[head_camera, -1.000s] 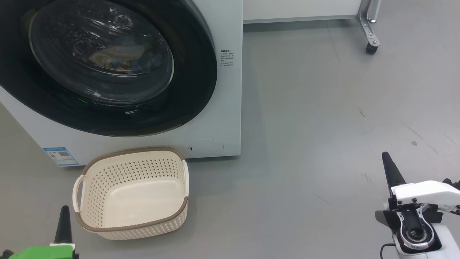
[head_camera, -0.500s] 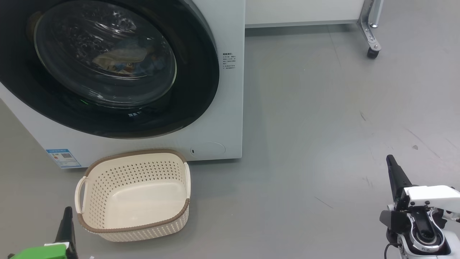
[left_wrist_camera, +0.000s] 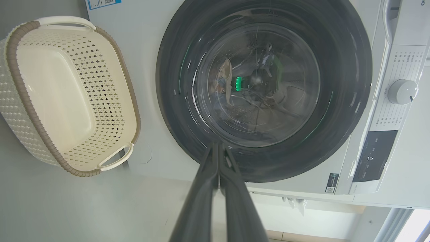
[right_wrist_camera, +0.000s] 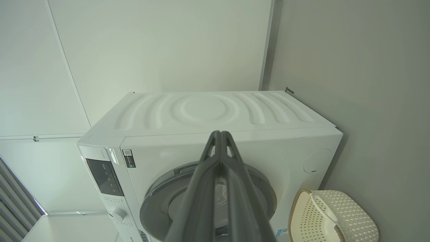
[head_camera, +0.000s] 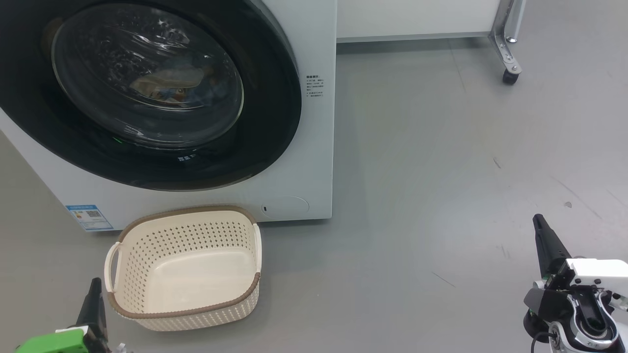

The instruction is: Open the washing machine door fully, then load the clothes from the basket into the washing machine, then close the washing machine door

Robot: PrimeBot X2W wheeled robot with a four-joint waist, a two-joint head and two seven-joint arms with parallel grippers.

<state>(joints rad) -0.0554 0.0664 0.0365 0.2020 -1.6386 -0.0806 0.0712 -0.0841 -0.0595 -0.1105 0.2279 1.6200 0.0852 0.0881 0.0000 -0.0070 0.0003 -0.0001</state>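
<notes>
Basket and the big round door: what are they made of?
The basket looks like matte cream plastic: moulded rows of small holes, brown woven-look rim. The washing machine door seems glossy black plastic around a clear glass bowl: it throws back reflections, and the clothes show through.

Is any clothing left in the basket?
No, the basket shows a bare cream floor; the clothes lie behind the washing machine door.

Glossy black door [head_camera: 274,122], perforated plastic basket [head_camera: 230,306]
</notes>
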